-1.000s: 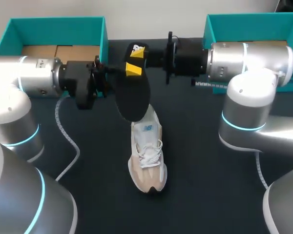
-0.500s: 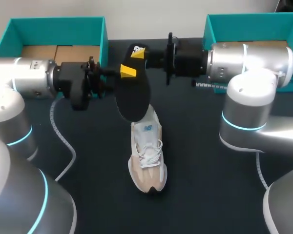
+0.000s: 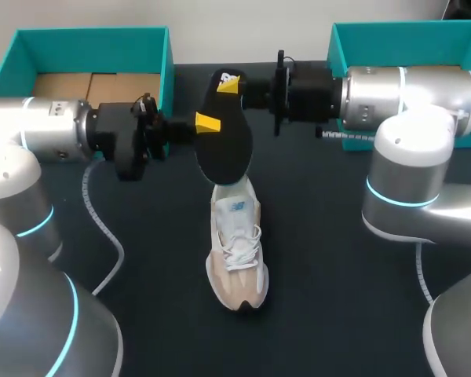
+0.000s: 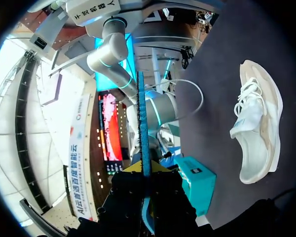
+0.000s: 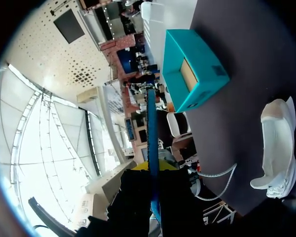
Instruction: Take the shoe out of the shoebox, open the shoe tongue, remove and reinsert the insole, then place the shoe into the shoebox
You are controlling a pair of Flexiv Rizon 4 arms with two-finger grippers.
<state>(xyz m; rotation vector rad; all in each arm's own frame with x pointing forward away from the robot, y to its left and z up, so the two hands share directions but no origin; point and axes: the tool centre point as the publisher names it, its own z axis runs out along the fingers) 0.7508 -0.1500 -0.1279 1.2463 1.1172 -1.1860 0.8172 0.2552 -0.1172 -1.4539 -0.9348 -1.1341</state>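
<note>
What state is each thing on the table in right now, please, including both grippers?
insole: out of the shoe, held up over its heel by both grippers.
shoe: upright on the table, laced, out of the box.
left gripper: fingers shut on the insole.
right gripper: fingers shut on the insole.
left shoebox: open, no shoe inside.
right shoebox: open, inside mostly hidden.

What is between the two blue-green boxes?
In the head view, a flat black insole hangs between the left teal cardboard shoebox and the right teal cardboard shoebox, pinched by the left gripper and the right gripper.
</note>
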